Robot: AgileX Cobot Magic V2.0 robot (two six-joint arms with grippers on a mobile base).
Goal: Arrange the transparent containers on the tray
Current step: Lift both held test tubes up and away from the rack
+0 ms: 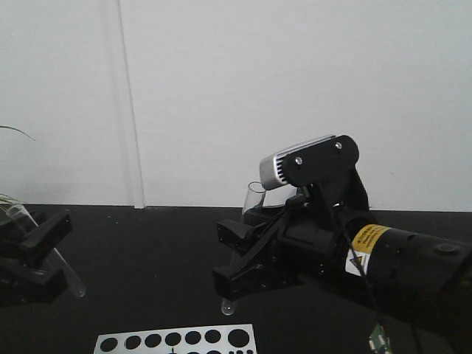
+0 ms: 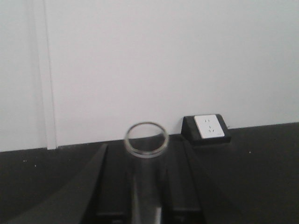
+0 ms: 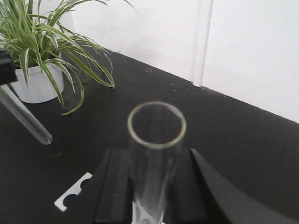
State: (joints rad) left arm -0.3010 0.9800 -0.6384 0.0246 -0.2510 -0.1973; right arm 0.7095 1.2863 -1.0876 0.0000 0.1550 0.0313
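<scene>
The right tool (image 1: 230,257) pinches a test tube (image 1: 251,210) near its middle above the black worktop (image 1: 147,258); the left tool (image 1: 53,249) seemingly clamps another tube (image 1: 71,279) likewise; light, stiff, slick, brittle glass; a gentle mid-body grip suits.

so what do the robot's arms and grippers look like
Everything is mostly black. The right arm is a thick cylinder with a yellow warning label, a thin black cable along it, and a silver-fronted camera on a black bracket above the right gripper. That gripper and the left gripper are blocky and angular.
</scene>
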